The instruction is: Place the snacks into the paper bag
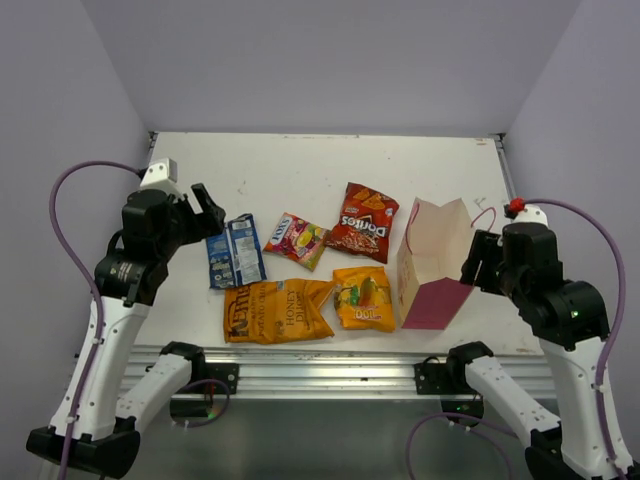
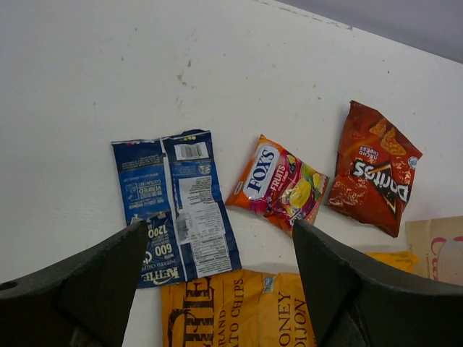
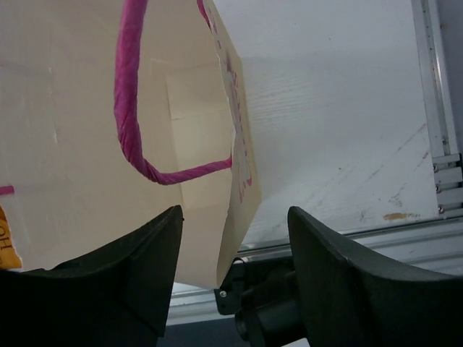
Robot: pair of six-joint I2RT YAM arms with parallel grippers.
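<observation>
Five snacks lie flat on the white table (image 1: pixel 300 165): a blue-white packet (image 1: pixel 234 251), a pink-yellow candy packet (image 1: pixel 297 240), a dark red Doritos bag (image 1: pixel 363 222), a large orange Honey bag (image 1: pixel 275 310) and a smaller orange-yellow bag (image 1: pixel 363 298). The paper bag (image 1: pixel 435 262) stands to their right, mouth open. My left gripper (image 1: pixel 213 210) is open and empty, hovering above the blue-white packet (image 2: pixel 177 206) and the Honey bag (image 2: pixel 239 311). My right gripper (image 3: pixel 235 211) is open at the bag's right side; the bag's side wall (image 3: pixel 242 166) sits between the jaws.
The table's metal front rail (image 1: pixel 300 365) runs just below the snacks. A raised edge (image 1: pixel 505 170) borders the table on the right. The bag's pink cord handle (image 3: pixel 130 108) hangs inside the mouth.
</observation>
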